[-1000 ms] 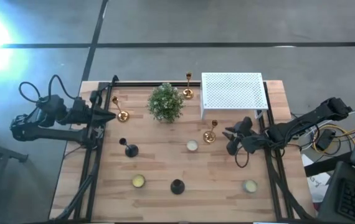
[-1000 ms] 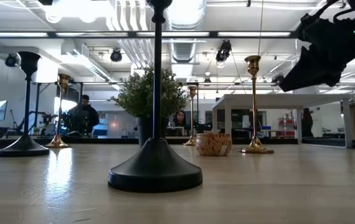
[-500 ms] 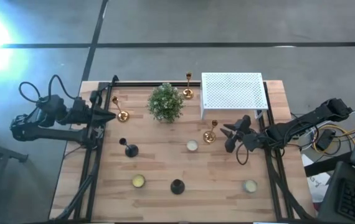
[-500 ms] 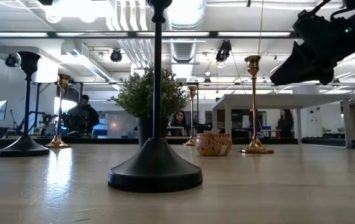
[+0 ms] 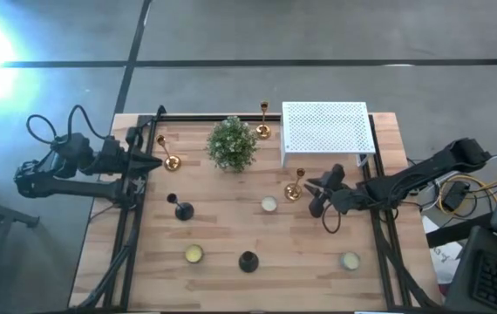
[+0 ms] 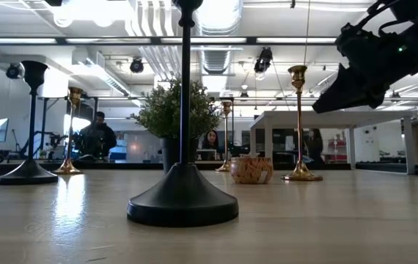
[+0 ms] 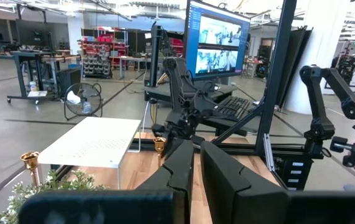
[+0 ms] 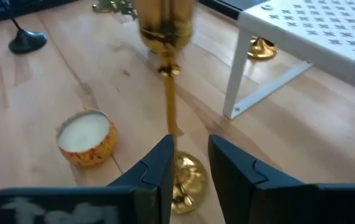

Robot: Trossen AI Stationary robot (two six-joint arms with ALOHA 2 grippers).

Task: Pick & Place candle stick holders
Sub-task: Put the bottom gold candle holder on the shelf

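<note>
Gold candle stick holder — slim, top-heavy, slippery, probably tippy; grip mid-stem. Right gripper hangs just beside it, fingers narrowly apart — nothing clamped.

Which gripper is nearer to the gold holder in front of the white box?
The right. The right gripper is just beside that gold holder, its fingers pointing at the stem. The left gripper is far across the table, near another gold holder.
</note>
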